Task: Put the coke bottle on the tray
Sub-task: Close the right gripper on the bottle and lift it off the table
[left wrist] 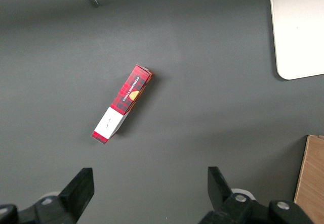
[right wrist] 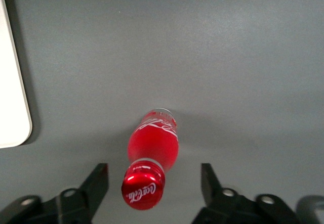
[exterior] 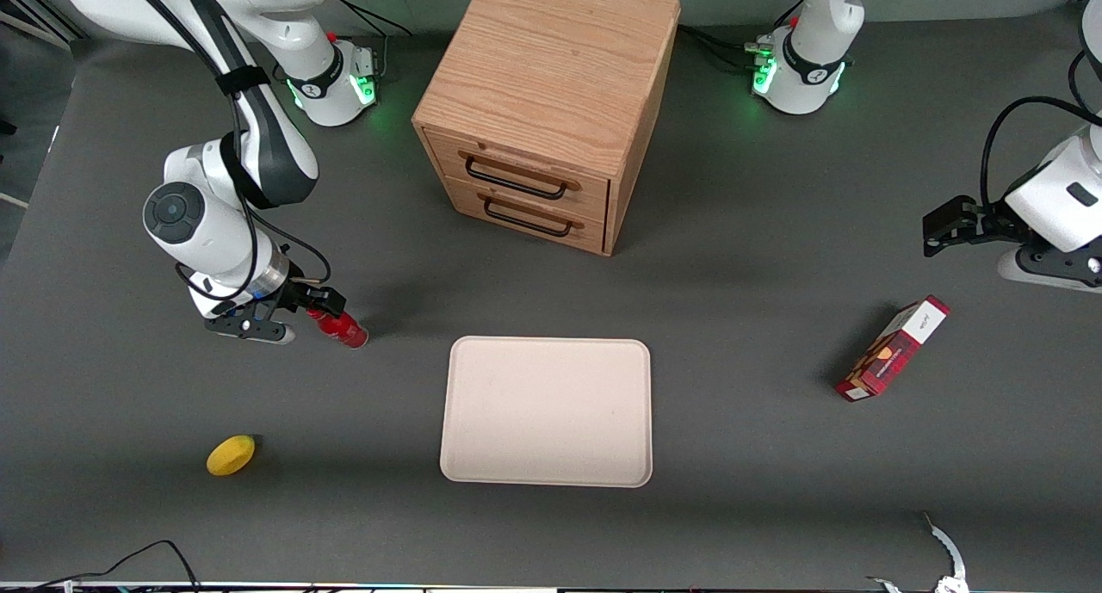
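Toward the working arm's end of the dark grey bench, the right arm's gripper (exterior: pixel 301 311) hangs over the small red coke bottle (exterior: pixel 343 329), jaws apart and straddling its cap without touching. Descend squarely, clamp the neck, then carry it to the flat cream rectangular tray (exterior: pixel 547 412) nearby.

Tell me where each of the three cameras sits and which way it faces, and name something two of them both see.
Front view: high, facing both arms, looking down on the table; shows the gripper open around the coke bottle.
Left wrist view: on the parked arm, looking down at the red-and-white box; its own fingers show.
Right wrist view: on the working arm, looking down at the coke bottle between the open gripper.
Shared: every view shows the tray.
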Controlling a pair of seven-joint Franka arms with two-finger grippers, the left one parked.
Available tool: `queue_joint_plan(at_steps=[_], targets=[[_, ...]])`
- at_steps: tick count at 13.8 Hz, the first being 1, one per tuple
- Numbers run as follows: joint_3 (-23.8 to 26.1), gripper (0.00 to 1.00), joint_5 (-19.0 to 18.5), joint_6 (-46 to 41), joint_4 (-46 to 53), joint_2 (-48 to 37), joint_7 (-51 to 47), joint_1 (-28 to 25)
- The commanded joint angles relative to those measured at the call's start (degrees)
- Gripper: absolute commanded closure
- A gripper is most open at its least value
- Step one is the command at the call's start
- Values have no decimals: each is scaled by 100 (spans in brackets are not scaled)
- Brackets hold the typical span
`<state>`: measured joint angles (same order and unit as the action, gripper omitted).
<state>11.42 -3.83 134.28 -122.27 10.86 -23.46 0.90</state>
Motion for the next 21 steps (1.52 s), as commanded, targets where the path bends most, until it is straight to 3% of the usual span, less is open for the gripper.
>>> queue_joint_plan(at_steps=[1, 2, 3, 7, 10, 14, 16, 18, 21], targets=[[0, 72, -171, 116, -7, 30, -185, -3], [9, 94, -197, 116, -7, 30, -185, -11], [9, 100, -197, 116, 1, 30, -185, -11], [18, 100, -197, -59, 176, -74, -115, -11], [18, 100, -189, -1224, 912, -425, 165, -3], [0, 100, -92, -3605, 2932, -304, 773, 6], [26, 100, 231, -4398, 3969, -33, 721, -20], [70, 100, 365, -4874, 4980, 450, 424, -265], [675, 100, 295, -4921, 6414, 1644, -1005, -433]])
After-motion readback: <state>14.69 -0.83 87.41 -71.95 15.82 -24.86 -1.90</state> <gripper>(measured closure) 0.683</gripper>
